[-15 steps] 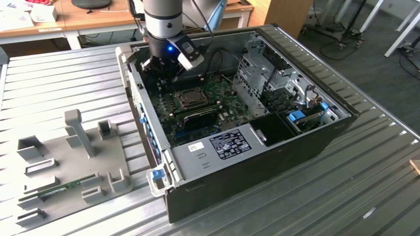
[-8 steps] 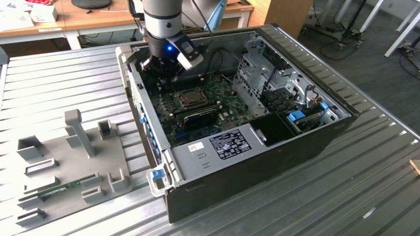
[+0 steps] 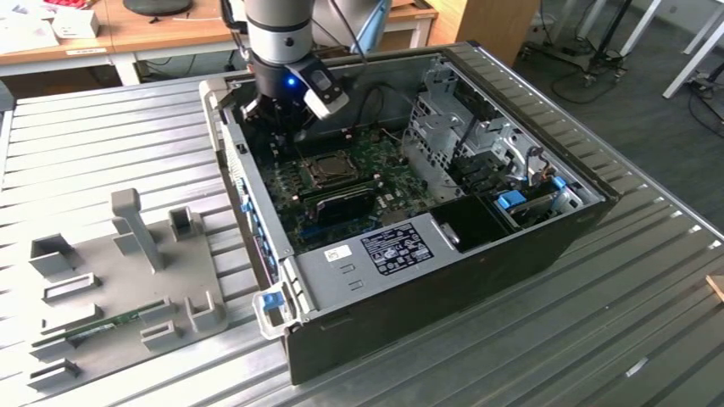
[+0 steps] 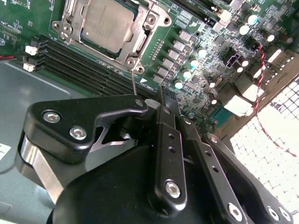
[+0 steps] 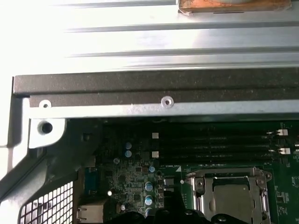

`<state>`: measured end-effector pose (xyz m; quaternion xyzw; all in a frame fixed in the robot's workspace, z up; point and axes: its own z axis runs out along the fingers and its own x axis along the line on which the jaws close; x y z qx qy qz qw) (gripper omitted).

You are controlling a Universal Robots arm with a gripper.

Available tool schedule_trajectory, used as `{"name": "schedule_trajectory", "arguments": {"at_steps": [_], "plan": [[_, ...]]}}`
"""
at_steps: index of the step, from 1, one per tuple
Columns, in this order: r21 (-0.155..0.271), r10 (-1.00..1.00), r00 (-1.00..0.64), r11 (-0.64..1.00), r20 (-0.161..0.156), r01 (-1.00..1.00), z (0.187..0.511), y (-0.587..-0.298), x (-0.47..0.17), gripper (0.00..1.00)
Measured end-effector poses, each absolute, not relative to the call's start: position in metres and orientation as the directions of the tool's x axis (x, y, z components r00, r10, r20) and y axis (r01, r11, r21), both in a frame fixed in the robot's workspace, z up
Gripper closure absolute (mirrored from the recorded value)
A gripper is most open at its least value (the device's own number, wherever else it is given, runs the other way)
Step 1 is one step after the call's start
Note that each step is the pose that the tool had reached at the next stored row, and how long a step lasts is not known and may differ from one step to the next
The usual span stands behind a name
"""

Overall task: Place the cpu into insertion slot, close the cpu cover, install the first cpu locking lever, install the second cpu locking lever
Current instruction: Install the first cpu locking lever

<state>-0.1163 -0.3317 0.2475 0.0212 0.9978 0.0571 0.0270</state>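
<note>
jo: Fingers (image 4: pixel 164 135), what state?

mk: Clenched, tip against tip. The gripper (image 4: pixel 158 99) hangs above the green motherboard (image 4: pixel 205 56), beside the insertion slot (image 4: pixel 65 29), inside the PC case (image 3: pixel 374 331). A thin wire locking lever (image 4: pixel 134 84) stands up from the slot's corner and ends right at the fingertips. Can't tell whether it's nipped or only touching.

jo: cpu?

mk: The cpu (image 4: pixel 105 25) sits flat in the slot, grey top showing through the cut-out. The cpu cover (image 4: pixel 135 43) lies down over it, and both wrist views agree.

jo: Progress?

mk: My read is that steps one and two are done. That upright lever isn't latched, so lever work is what's left. State of the other lever — cannot tell.

jo: Any labels or writing?

mk: In the exterior view there's a big black-and-white sticker (image 3: pixel 396 248) on the silvery panel (image 3: pixel 328 284) inside the case, on the side nearest the camera. A small white sticker (image 3: pixel 337 253) sits just beside it, toward the exterior view's left. The second wrist view shows white silkscreen print on the board around the memory slots (image 4: pixel 84 65). All of that text is too small to tell — no brand I can give you.
</note>
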Motion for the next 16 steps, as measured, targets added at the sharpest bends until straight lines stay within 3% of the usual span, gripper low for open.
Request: {"name": "schedule_trajectory", "arguments": {"at_steps": [16], "plan": [[0.129, 0.046, -0.997, 0.991, -0.058, 0.038, 0.2468, -0.3219, -0.1181, 0.89]]}}
